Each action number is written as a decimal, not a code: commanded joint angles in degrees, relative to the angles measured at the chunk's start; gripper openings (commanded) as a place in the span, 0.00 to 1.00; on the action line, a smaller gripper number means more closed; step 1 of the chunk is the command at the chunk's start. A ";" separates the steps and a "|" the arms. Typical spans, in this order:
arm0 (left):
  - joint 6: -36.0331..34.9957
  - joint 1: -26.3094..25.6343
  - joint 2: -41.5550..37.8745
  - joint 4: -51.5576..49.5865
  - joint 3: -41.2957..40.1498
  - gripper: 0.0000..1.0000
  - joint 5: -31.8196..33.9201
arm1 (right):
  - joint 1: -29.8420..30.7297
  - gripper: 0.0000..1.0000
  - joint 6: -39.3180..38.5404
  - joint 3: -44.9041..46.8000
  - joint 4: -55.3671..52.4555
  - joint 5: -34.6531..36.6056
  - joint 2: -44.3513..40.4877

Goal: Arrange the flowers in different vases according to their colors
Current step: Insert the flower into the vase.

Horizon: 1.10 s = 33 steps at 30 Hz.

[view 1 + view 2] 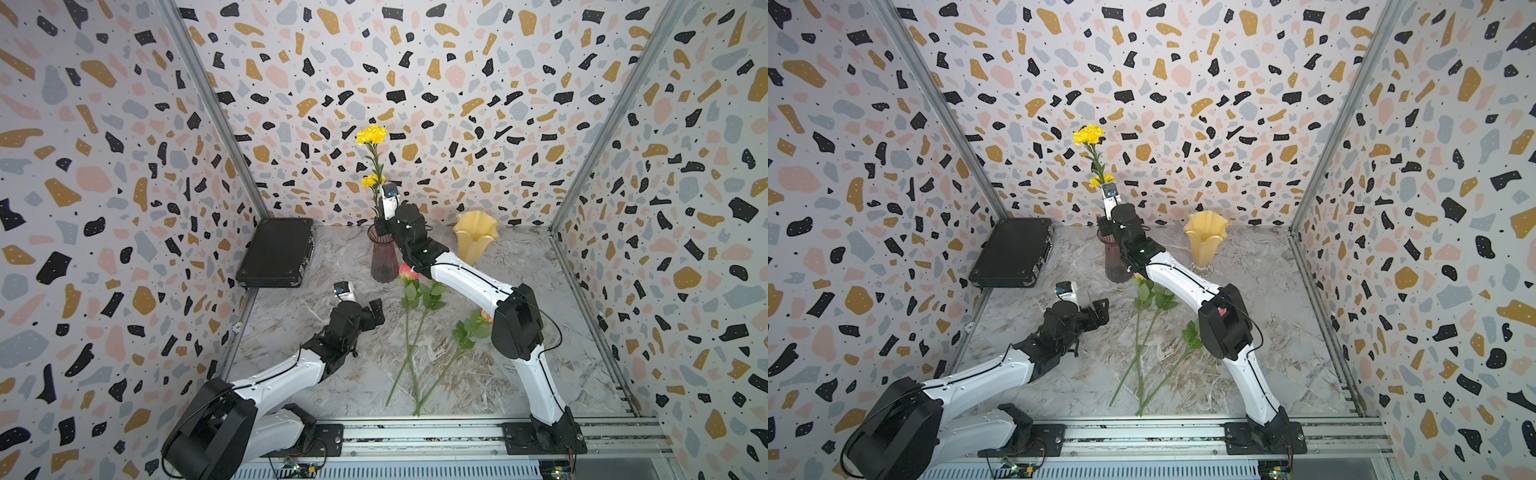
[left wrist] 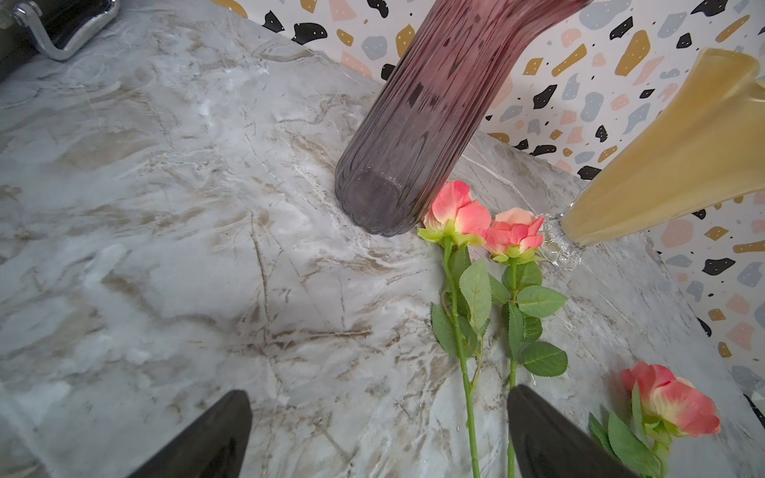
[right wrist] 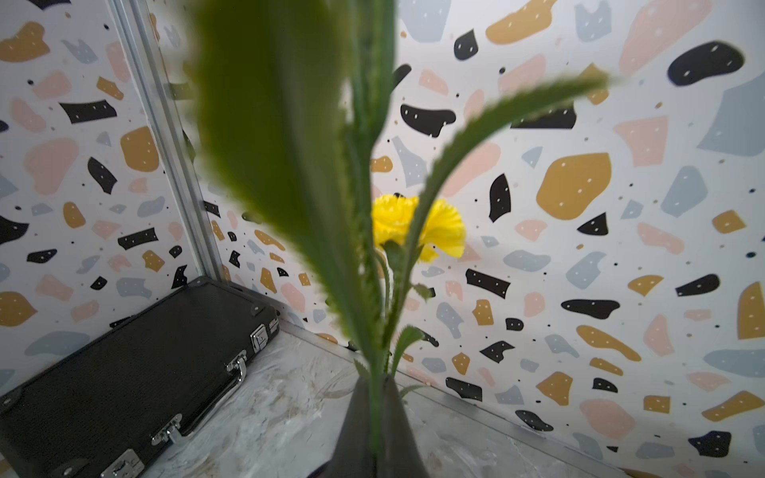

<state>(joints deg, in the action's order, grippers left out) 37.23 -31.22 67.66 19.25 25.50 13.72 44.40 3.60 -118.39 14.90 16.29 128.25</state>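
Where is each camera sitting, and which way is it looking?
Top views: one two-eyed camera high at the front, looking down and back over the table; both arms, left hand and right hand show.
Left wrist: on that arm, looking down at the purple vase and pink roses; its open fingers show.
Right wrist: on that arm, facing the back corner and black case; its fingers show, shut on a yellow flower stem.
Shared: left wrist and top views both show the vase and roses.
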 commanded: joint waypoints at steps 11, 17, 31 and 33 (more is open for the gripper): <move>1.71 0.28 0.28 0.83 0.83 0.99 -1.08 | -0.46 0.43 6.41 6.27 -4.32 0.58 -10.74; 2.23 0.29 0.95 1.28 0.85 0.99 -1.62 | -0.48 0.46 5.84 19.09 -4.00 1.92 -23.31; -2.35 0.26 10.21 -2.03 8.30 0.99 -14.65 | -0.40 0.48 17.99 66.50 -5.49 -0.55 -46.63; -2.44 0.29 10.58 -2.30 7.84 0.99 -12.32 | -0.37 0.47 19.59 72.95 -2.29 -2.63 -46.29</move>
<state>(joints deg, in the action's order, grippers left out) 36.58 -31.18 77.54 17.08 32.91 1.93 44.10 17.93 -51.55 11.70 15.94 81.82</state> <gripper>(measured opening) 0.994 0.474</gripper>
